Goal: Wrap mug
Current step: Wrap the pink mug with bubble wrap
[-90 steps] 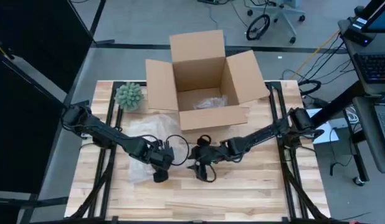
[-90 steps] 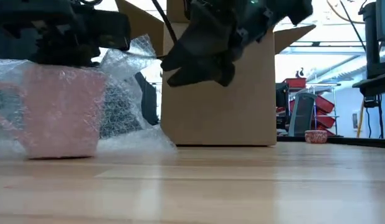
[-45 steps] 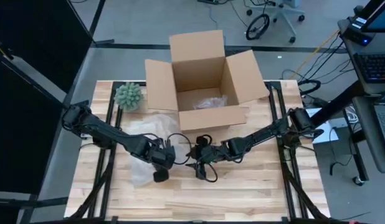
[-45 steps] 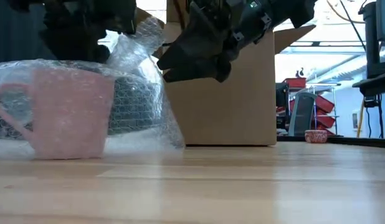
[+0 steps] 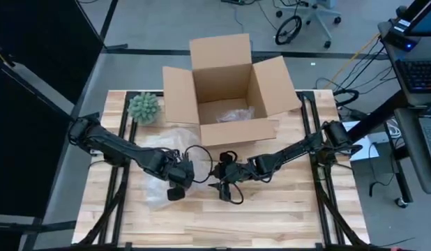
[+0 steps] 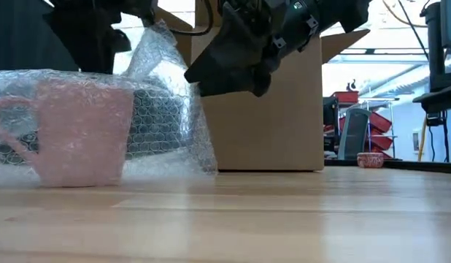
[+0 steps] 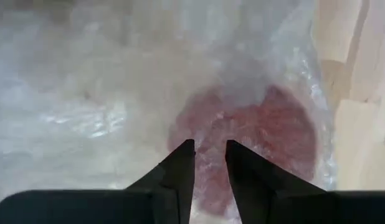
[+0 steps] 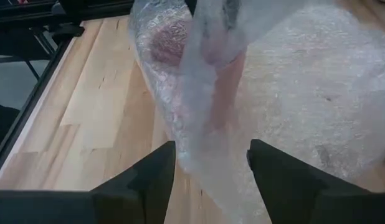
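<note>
A pink mug (image 6: 83,131) stands upright on the wooden table (image 5: 271,216), covered by a sheet of clear bubble wrap (image 5: 160,150). My left gripper (image 5: 175,187) hovers above the mug (image 7: 255,143), slightly open. My right gripper (image 5: 224,187) hangs just right of the mug, above the table. It is open, and its fingers (image 8: 149,177) point at the wrapped mug (image 8: 174,43) without touching it. My left gripper holds nothing between its two fingers, coming from above and pointing down. The wrap rises in a peak (image 6: 156,44) beside the gripper and slopes down over the mug. Its lower part (image 6: 167,164) lies on the table.
An open cardboard box (image 5: 226,90) with some wrap inside stands at the table's far middle. A small green plant (image 5: 144,106) sits at the far left. Bare tabletop lies along the near edge and to the right.
My left gripper has gone up and a little toward the table's left edge. The mug has shifted slightly along the table. My right gripper has edged toward the mug.
</note>
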Available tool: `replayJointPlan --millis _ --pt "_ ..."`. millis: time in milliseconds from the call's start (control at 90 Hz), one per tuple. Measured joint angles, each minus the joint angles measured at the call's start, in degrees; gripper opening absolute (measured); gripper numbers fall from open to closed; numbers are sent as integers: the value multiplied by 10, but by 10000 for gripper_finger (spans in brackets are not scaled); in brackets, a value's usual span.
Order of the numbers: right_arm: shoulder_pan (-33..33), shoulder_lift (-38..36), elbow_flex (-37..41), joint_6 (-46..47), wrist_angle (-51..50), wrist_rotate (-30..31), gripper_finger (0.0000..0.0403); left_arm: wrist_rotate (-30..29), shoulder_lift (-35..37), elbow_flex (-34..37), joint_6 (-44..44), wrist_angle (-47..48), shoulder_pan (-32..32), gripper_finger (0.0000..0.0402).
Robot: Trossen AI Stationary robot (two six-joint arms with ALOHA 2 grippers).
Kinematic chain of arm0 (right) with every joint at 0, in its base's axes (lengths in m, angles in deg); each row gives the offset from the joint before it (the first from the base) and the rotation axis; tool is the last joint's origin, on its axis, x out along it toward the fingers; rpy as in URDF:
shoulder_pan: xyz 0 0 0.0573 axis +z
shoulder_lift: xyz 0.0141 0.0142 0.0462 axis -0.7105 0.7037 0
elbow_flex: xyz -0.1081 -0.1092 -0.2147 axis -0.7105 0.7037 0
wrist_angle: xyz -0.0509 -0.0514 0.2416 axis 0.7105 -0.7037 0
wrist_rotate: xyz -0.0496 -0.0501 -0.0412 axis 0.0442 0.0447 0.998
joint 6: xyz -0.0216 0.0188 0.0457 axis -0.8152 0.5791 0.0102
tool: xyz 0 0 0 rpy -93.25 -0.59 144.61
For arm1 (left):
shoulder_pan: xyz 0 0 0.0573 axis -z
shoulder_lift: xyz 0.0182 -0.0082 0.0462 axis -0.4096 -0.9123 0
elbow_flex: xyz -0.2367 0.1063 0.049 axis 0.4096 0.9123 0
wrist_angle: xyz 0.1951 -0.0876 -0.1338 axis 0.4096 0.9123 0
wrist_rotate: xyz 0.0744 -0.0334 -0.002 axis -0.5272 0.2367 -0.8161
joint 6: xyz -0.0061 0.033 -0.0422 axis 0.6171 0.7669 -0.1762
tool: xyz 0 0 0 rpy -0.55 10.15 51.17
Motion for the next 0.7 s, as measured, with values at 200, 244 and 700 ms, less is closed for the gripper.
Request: replayJointPlan --millis 200,244,700 --pt "0 0 0 -4 -2 0 192 -24 0 19 -24 11 -6 81" --pt "0 0 0 -4 -4 0 192 -11 0 30 -24 -14 -8 83" --pt "0 0 0 -4 -10 0 192 16 2 177 -55 -212 -23 166"
